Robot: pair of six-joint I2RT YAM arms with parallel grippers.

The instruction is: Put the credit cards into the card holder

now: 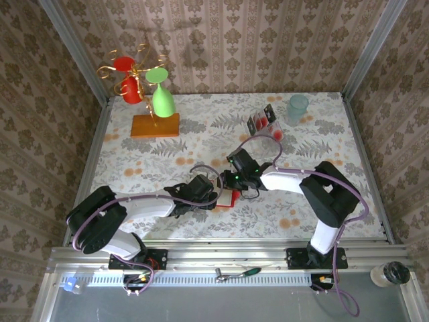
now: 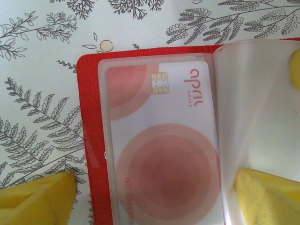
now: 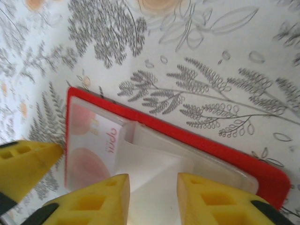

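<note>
1. Two claws over one spot: found the right claw (image 3: pixel 152 187) released, with fingers parted around a raised clear leaf (image 3: pixel 154 164) of the pockets, pinching nothing.
2. Found the left claw (image 2: pixel 154 180) released as well and spread wide, with one tip over the bare worktop (image 2: pixel 42 117) just beside the red edge and the other above the clear leaf.
3. Saw the card holder (image 3: pixel 197 140) lying open and flat near the middle of the worktop, close to the arms, with one credit card (image 2: pixel 164 154) already seated face up in a clear pocket.
4. Judged the task begun but not finished: spotted more credit cards (image 1: pixel 263 122) well apart from the holder, toward the far right, near a pale green cup (image 1: pixel 297 109).
5. Judged the room around the holder tight, with both claws crowding it. Noted open worktop between holder and spare cards, a glass stand (image 1: pixel 144 84) off at the far left, and walls (image 1: pixel 375 80) close behind the cup.
</note>
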